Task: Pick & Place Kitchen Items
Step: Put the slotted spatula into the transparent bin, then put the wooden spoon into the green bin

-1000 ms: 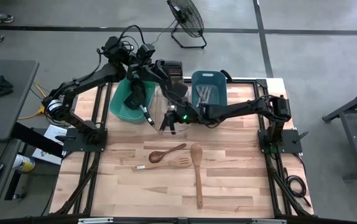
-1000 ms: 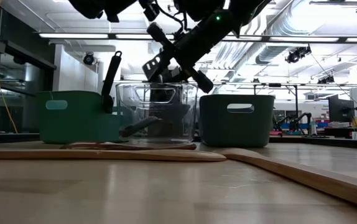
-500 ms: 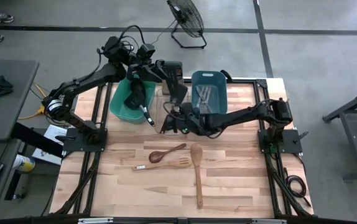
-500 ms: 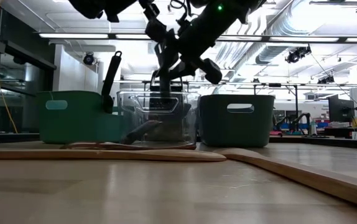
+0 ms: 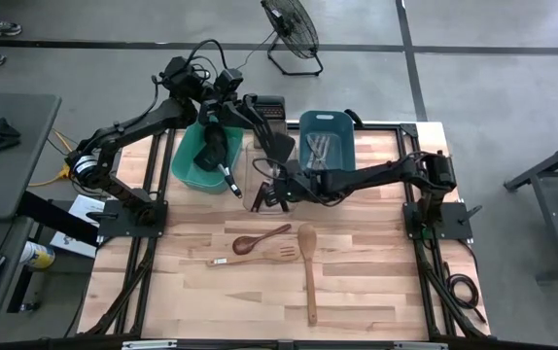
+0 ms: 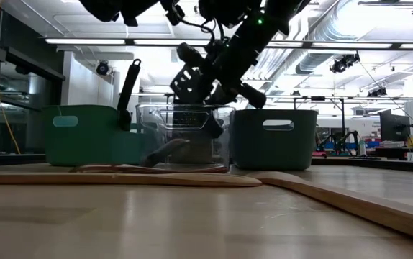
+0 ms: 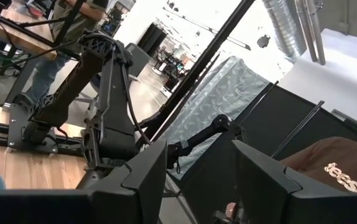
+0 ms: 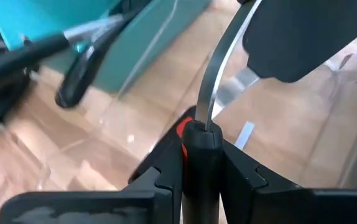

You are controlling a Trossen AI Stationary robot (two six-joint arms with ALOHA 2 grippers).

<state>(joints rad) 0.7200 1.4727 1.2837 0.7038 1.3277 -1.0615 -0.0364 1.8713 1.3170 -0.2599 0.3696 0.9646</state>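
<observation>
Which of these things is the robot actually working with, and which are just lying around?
Job: black turner in right gripper; small wooden spoon; slotted wooden spatula; long wooden spoon; metal utensils in blue tub.
Just around: floor fan; side desk.

My right arm stretches from its base at right-centre of the high view leftward to frame centre, wrist tilted down. My right gripper (image 5: 262, 194) sits just left of centre there; in the low view it hangs upper centre (image 6: 192, 83). Its fingers (image 8: 241, 171) are clamped on a black turner handle (image 8: 198, 162). My left arm rises from left-centre of the high view, folding to upper centre. My left gripper (image 7: 197, 180) is raised, fingers (image 7: 144, 171) parted, gripping nothing.
</observation>
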